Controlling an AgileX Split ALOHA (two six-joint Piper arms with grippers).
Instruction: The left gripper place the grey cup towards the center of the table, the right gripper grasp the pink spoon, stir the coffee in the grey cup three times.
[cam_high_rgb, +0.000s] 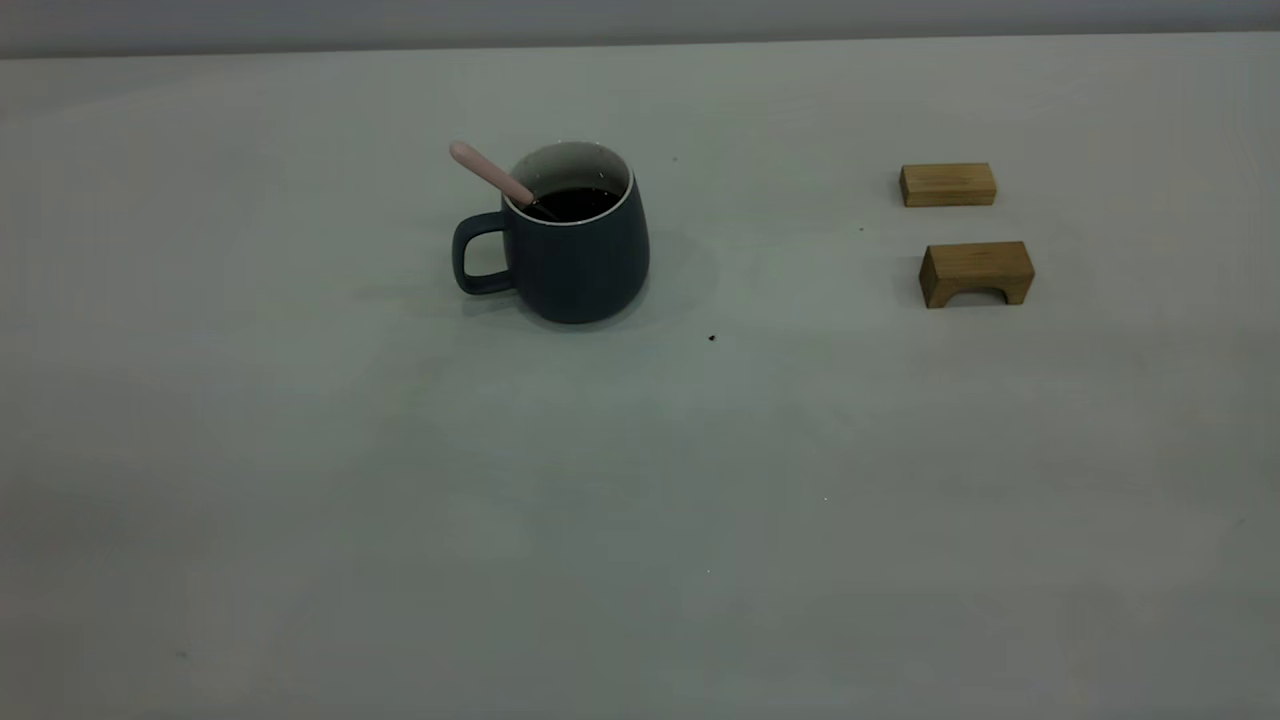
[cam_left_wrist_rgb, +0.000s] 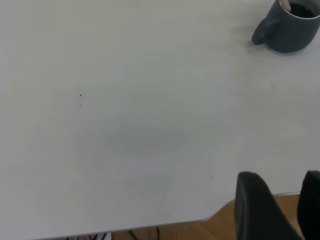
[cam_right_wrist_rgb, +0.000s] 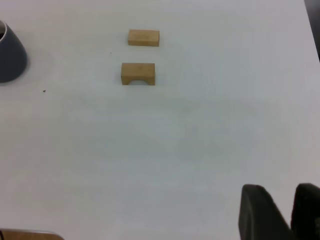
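Cup: the grey cup (cam_high_rgb: 575, 250) stands upright on the tabletop (cam_high_rgb: 640, 500), holding dark coffee (cam_high_rgb: 572, 203).
Spoon: the pink spoon (cam_high_rgb: 490, 172) leans inside the cup.
Left end effector (cam_left_wrist_rgb: 280, 207): far from cup, fingers a little apart, holding nothing.
Right end effector (cam_right_wrist_rgb: 282, 212): far away, fingers slightly apart, holding nothing.

No legible text, labels, brand marks, numbers or signs in any view — checked the grey cup (cam_high_rgb: 575, 255), the two wooden blocks (cam_high_rgb: 948, 185) and the worktop (cam_high_rgb: 640, 500). All surfaces plain; only tiny dark specks on the worktop — not characters.
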